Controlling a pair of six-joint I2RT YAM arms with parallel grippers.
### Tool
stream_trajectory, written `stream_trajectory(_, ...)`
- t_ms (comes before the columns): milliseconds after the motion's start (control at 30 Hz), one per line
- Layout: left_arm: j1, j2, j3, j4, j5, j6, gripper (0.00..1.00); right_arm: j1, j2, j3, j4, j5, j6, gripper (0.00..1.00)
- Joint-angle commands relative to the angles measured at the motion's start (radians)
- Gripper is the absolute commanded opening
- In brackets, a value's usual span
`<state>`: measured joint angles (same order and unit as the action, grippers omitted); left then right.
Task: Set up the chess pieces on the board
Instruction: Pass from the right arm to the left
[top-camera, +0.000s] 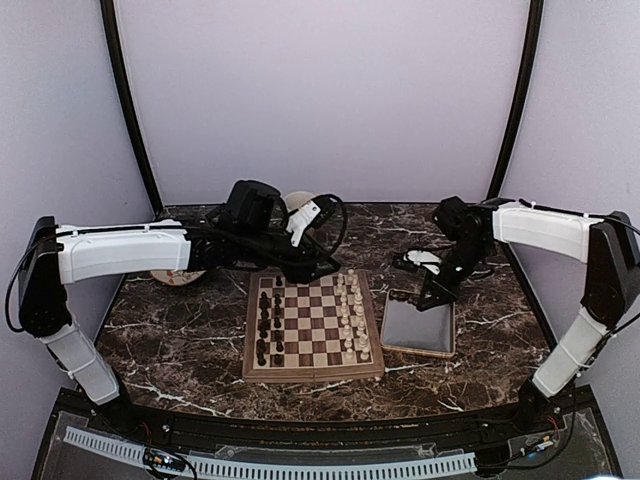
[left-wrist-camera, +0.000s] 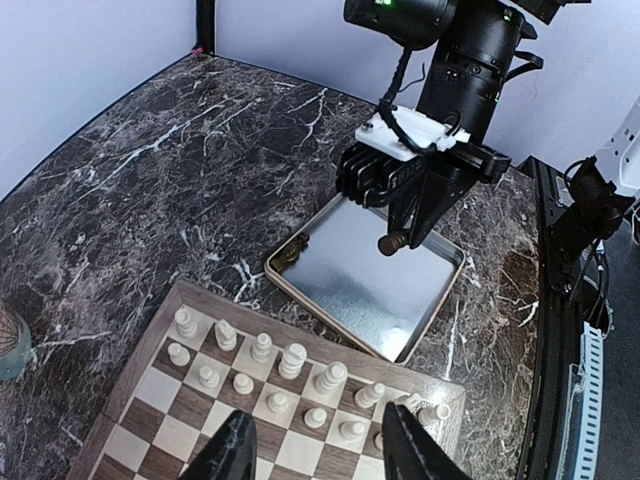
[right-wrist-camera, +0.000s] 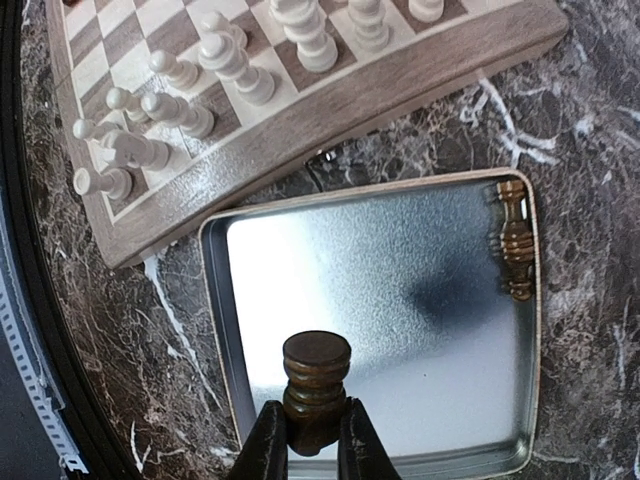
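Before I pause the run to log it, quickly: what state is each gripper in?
Left gripper: open, nothing between the jaws.
Right gripper: closed on a dark brown chess piece over the metal tray.

Shiny metal tray (top-camera: 420, 332), dark marble table (top-camera: 180, 340) beneath it, cream-white chessmen (top-camera: 352, 315) in two rows

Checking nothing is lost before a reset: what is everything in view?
board: one, brown checkered, table centre
dark chess pieces: many, dark brown, board's left side
cream pieces: many, cream, board's right side
tray: one, shiny metal, right of board
loose dark piece: one, lying in tray
held dark piece: one, over tray
round object: one, pale, table's left
table: one, dark marble
left tool: open, over board
right tool: shut on held dark piece
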<state>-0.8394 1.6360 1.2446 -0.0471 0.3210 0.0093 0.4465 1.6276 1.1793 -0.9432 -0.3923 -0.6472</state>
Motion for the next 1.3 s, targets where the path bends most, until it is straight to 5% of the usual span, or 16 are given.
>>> stream_trajectory(0,-0.014,0.006,-0.046,0.145,0.103,-0.011,0.45,-0.006,-0.075,0.026,0.035,-0.093,0.046,0.07)
stream_trajectory(267,-0.069,-0.049,-0.252,0.485,0.251,0.135,0.48,0.01,0.028,0.155,-0.04,-0.32,0.036,0.08)
stream_trajectory(500,-0.183,-0.076,-0.207,0.265,-0.001,0.6,0.51,0.095,0.116,0.262,-0.137,-0.371,-0.001,0.09)
stream_trajectory(667,-0.242,-0.036,-0.148,0.214,-0.172,0.801,0.51,0.155,0.175,0.318,-0.187,-0.394,-0.011,0.09)
stream_trajectory(1267,-0.294,0.128,-0.02,0.148,-0.377,0.989,0.43,0.201,0.212,0.336,-0.212,-0.404,-0.009,0.1)
